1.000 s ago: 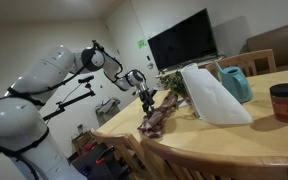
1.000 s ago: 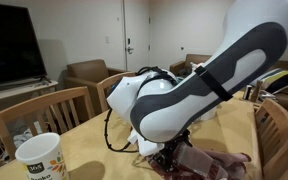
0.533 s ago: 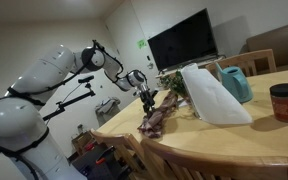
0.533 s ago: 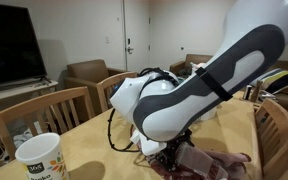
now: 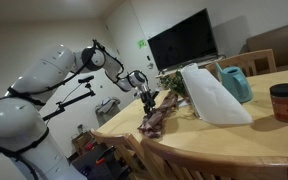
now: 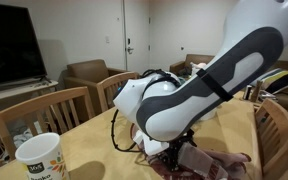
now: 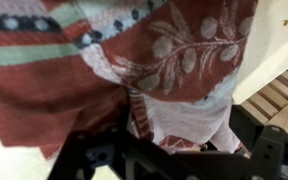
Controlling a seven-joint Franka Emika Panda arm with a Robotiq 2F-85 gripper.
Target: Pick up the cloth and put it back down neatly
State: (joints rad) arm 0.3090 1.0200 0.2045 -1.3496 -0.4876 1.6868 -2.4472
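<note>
Right now the fingers [image 7: 89, 160] are spread wide with nothing pinched. In the wrist view they show dark at the bottom edge, one on each side, and the cloth [image 7: 154, 70] fills nearly everything beyond them. The cloth lies directly under the fingers, so the coming move looks like a straight drop with no sideways shift. A raised fold runs from the middle of the cloth toward the gap between the fingers, probably the best bite.

In an exterior view the fingers [image 5: 147, 99] hang over the middle of the cloth [image 5: 158, 118]; touching or just above, cannot tell. The cloth is a crumpled maroon strip on the left end of the worktop [image 5: 234, 140], with its long axis running from near the plant at the back toward the near left corner. A white sheet [image 5: 216, 95] stands just right of the cloth, a teal jug [image 5: 236, 82] sits behind it, and a red jar [image 5: 284, 102] is well apart on the right.

In an exterior view the arm [image 6: 204, 90] blocks most of the scene. The cloth [image 6: 219, 165] peeks out at bottom right, and a paper cup [image 6: 39, 155] is well apart on the left.
</note>
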